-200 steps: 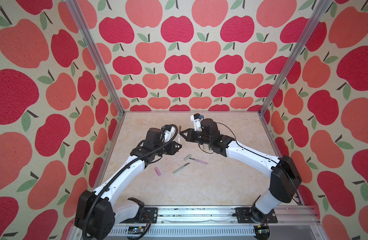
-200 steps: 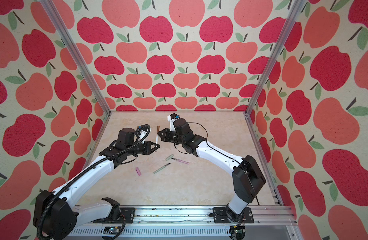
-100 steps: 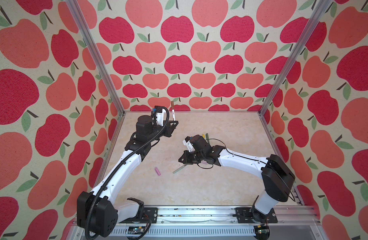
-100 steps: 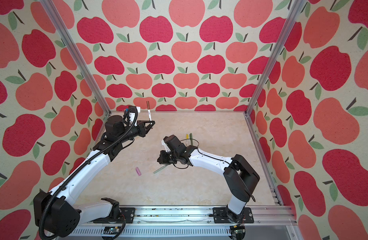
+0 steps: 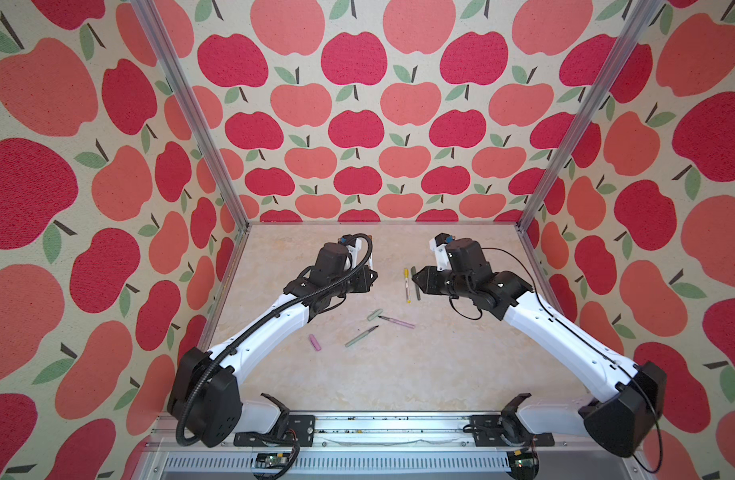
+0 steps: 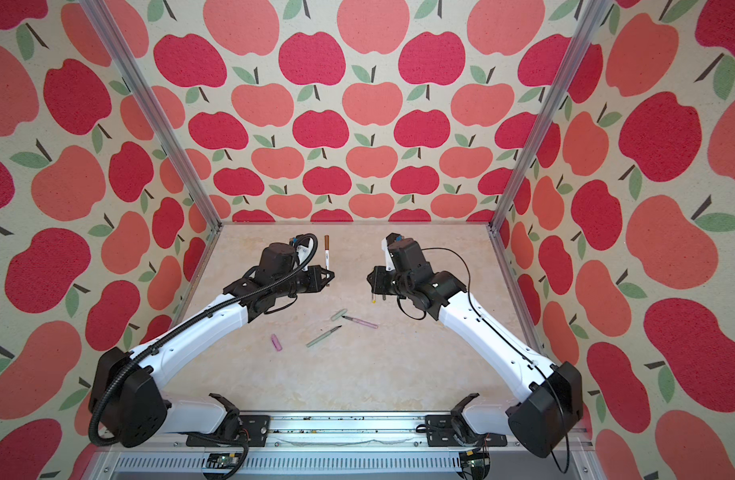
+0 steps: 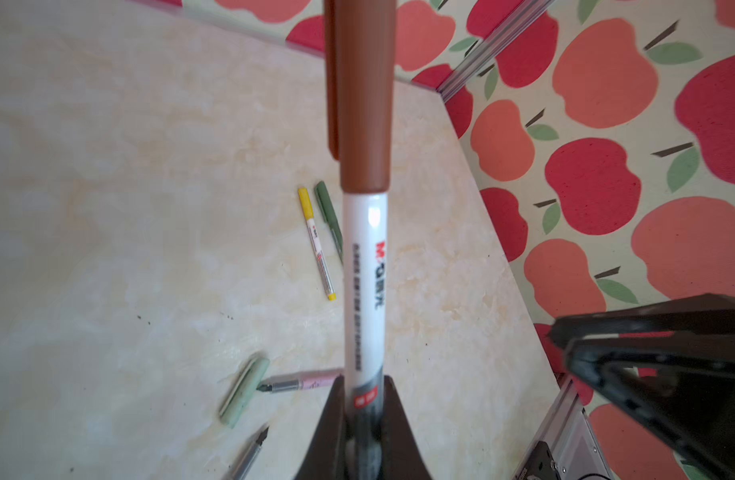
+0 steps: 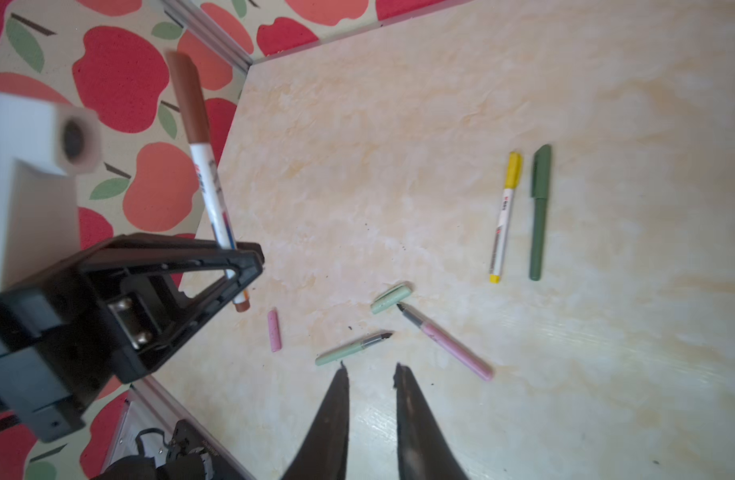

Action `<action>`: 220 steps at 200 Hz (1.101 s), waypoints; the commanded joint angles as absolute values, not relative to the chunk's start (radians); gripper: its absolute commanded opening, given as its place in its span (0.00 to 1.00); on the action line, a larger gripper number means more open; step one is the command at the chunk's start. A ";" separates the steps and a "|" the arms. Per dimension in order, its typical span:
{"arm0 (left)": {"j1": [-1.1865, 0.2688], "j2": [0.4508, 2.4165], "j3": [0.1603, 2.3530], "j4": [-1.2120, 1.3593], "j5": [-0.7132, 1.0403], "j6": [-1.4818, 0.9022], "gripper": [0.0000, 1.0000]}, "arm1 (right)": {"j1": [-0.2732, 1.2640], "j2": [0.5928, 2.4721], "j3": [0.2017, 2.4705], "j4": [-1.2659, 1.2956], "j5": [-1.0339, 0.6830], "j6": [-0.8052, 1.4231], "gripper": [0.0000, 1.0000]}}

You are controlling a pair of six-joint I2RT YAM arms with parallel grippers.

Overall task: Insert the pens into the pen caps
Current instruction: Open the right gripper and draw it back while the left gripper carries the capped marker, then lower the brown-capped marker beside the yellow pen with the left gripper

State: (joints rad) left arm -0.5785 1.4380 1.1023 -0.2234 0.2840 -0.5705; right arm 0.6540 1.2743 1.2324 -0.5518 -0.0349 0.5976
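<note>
My left gripper point(image 6: 330, 276) point(image 7: 365, 380) is shut on the lower end of a white pen point(image 7: 365, 282) with a brown cap point(image 7: 359, 95) on it, held upright above the table. The right gripper point(image 5: 415, 279) point(image 8: 370, 368) hangs a short way to its right, open a little, with nothing between its fingers. On the table lie a yellow-capped white pen point(image 5: 406, 284) and a dark green capped pen point(image 5: 416, 286) side by side. Nearer the front lie a pale green cap point(image 5: 374, 314), an uncapped pink pen point(image 5: 397, 321), an uncapped pale green pen point(image 5: 361, 336) and a pink cap point(image 5: 314, 342).
Apple-patterned walls with metal corner posts point(image 5: 191, 120) close in the beige table point(image 5: 399, 374) on three sides. A metal rail point(image 5: 378, 428) with both arm bases runs along the front edge.
A second ago both grippers met in mid-air. They have parted: the left keeps the brown-capped pen, the right dipped to the table, rose back to the right, and its jaws have opened slightly.
</note>
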 commanded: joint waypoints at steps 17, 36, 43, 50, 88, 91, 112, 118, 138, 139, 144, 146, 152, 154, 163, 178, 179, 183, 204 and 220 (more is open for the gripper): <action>-0.646 1.653 1.233 -0.476 0.169 -0.737 0.00 | 0.508 1.172 1.222 -0.741 0.044 0.494 0.25; -0.667 1.765 1.328 -0.538 0.159 -0.755 0.00 | 0.452 1.137 1.185 -0.739 0.008 0.491 0.25; -0.676 1.802 1.363 -0.555 0.154 -0.755 0.00 | 0.439 1.129 1.172 -0.738 -0.006 0.490 0.25; -0.684 1.835 1.395 -0.572 0.142 -0.755 0.00 | 0.428 1.121 1.158 -0.734 -0.021 0.489 0.25; -0.707 2.000 1.543 -0.631 0.133 -0.759 0.00 | 0.399 1.092 1.104 -0.716 -0.073 0.477 0.26; -0.710 2.013 1.554 -0.634 0.131 -0.759 0.00 | 0.397 1.090 1.101 -0.713 -0.077 0.477 0.26; -0.718 2.090 1.629 -0.666 0.118 -0.753 0.00 | 0.382 1.074 1.083 -0.705 -0.093 0.468 0.26; -0.719 2.113 1.651 -0.677 0.117 -0.752 0.00 | 0.376 1.069 1.078 -0.701 -0.099 0.466 0.26; -0.728 2.171 1.719 -0.712 0.102 -0.743 0.00 | 0.362 1.057 1.062 -0.687 -0.121 0.462 0.26; -0.727 2.172 1.723 -0.714 0.101 -0.743 0.00 | 0.362 1.056 1.061 -0.687 -0.122 0.462 0.26; -0.729 2.184 1.737 -0.722 0.096 -0.739 0.00 | 0.359 1.054 1.057 -0.684 -0.127 0.462 0.26; -0.729 2.188 1.743 -0.726 0.093 -0.738 0.00 | 0.357 1.053 1.057 -0.683 -0.130 0.462 0.26; -0.730 2.200 1.757 -0.736 0.086 -0.736 0.00 | 0.355 1.052 1.050 -0.679 -0.136 0.462 0.26; -0.731 2.204 1.762 -0.739 0.084 -0.735 0.00 | 0.355 1.050 1.048 -0.677 -0.139 0.462 0.26; -0.732 2.221 1.783 -0.753 0.072 -0.730 0.01 | 0.352 1.048 1.043 -0.675 -0.145 0.462 0.26; -0.733 2.245 1.812 -0.775 0.052 -0.720 0.02 | 0.351 1.042 1.034 -0.669 -0.158 0.459 0.26; -0.734 2.247 1.814 -0.776 0.051 -0.720 0.02 | 0.351 1.042 1.033 -0.668 -0.159 0.459 0.26; -0.735 2.253 1.821 -0.781 0.048 -0.718 0.02 | 0.350 1.039 1.031 -0.667 -0.159 0.459 0.26; -0.734 2.283 1.855 -0.802 0.036 -0.711 0.04 | 0.347 1.029 1.022 -0.662 -0.168 0.457 0.26; -0.732 2.306 1.879 -0.813 0.031 -0.709 0.05 | 0.345 1.021 1.017 -0.662 -0.172 0.455 0.26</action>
